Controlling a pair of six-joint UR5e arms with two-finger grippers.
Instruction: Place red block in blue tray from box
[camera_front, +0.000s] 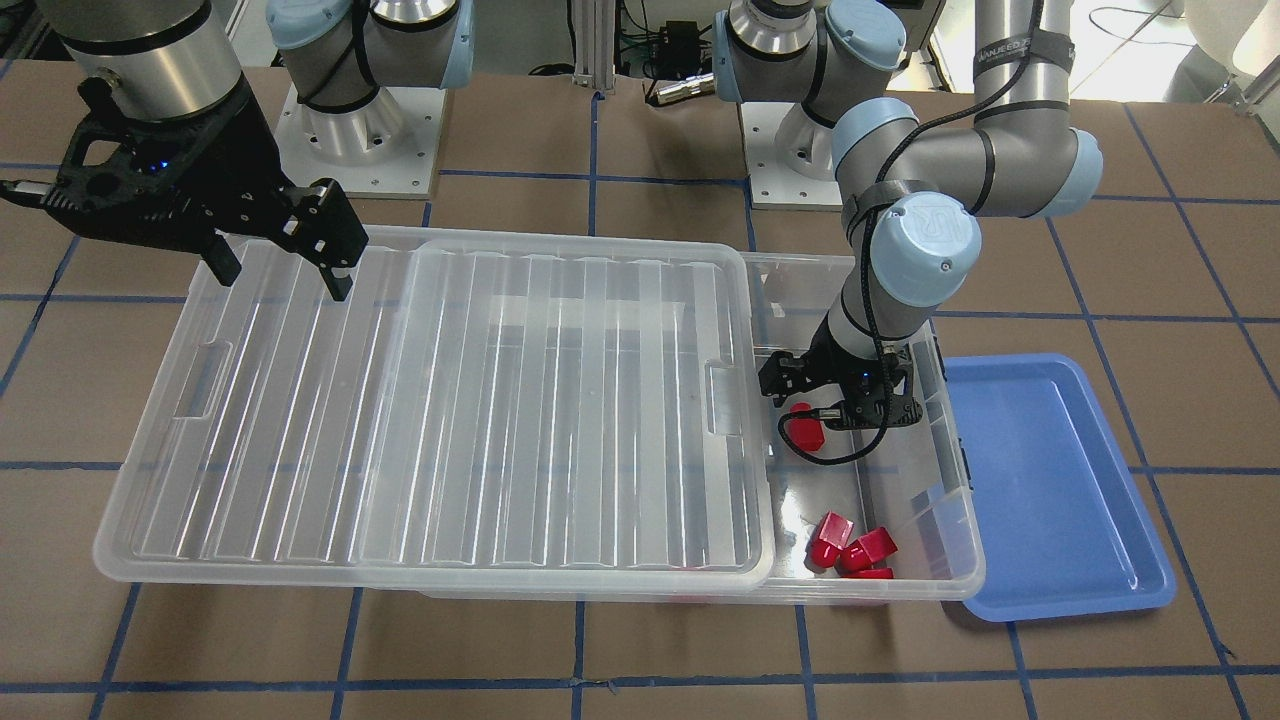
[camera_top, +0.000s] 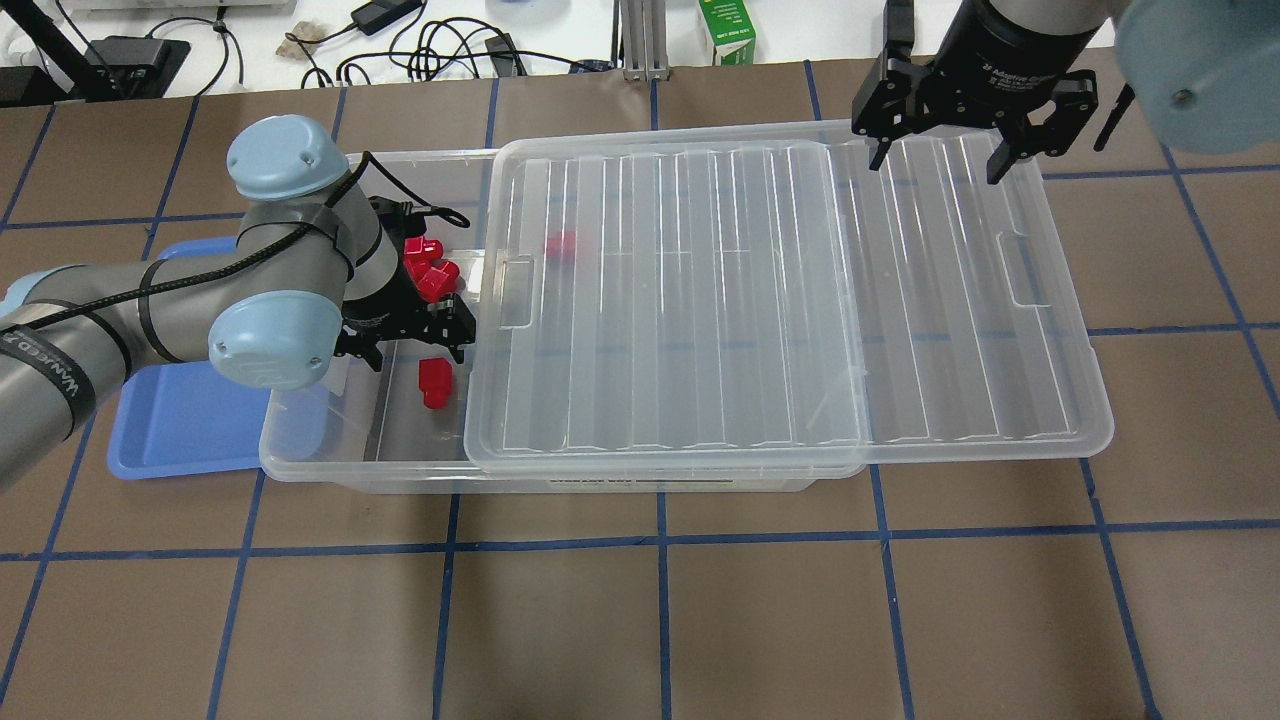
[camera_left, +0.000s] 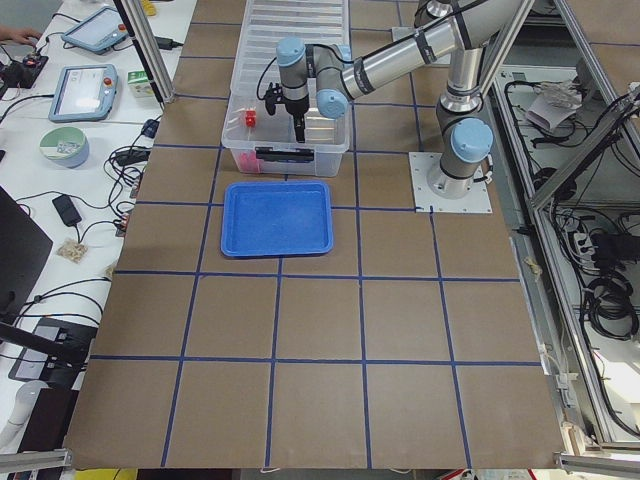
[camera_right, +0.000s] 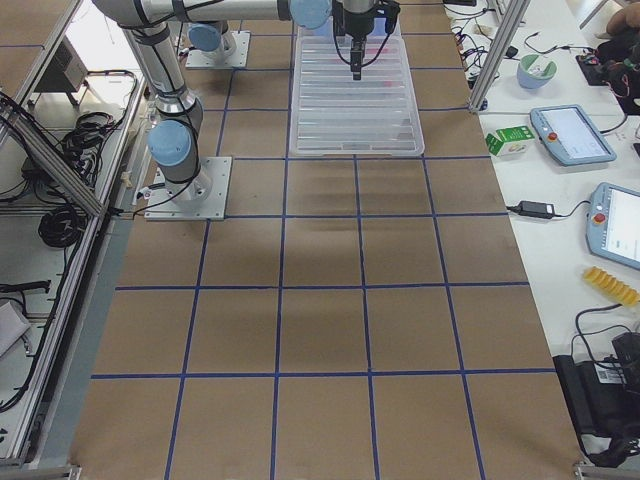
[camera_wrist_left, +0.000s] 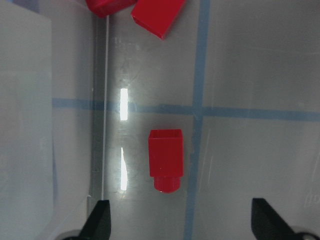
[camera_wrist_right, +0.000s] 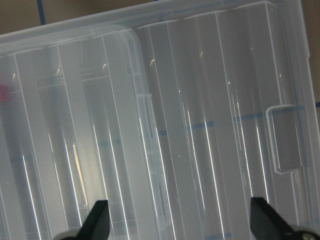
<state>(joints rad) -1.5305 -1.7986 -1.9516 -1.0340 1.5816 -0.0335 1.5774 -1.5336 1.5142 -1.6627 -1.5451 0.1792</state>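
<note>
Our left gripper (camera_wrist_left: 181, 219) hangs inside the uncovered left end of the box (camera_top: 318, 468). Its fingers are spread wide with nothing between them. Just beyond the fingertips we see the red block (camera_wrist_left: 166, 160) lying flat on the box floor, its stub toward the near side. More red blocks (camera_top: 428, 268) cluster against the far wall. The ribbed lid (camera_top: 780, 300) lies offset to the right, overhanging that end. The blue tray (camera_top: 180, 425) sits on the table just left of the box. Our right gripper (camera_top: 936, 168) hovers over the lid's far right corner, its fingers parted around nothing.
</note>
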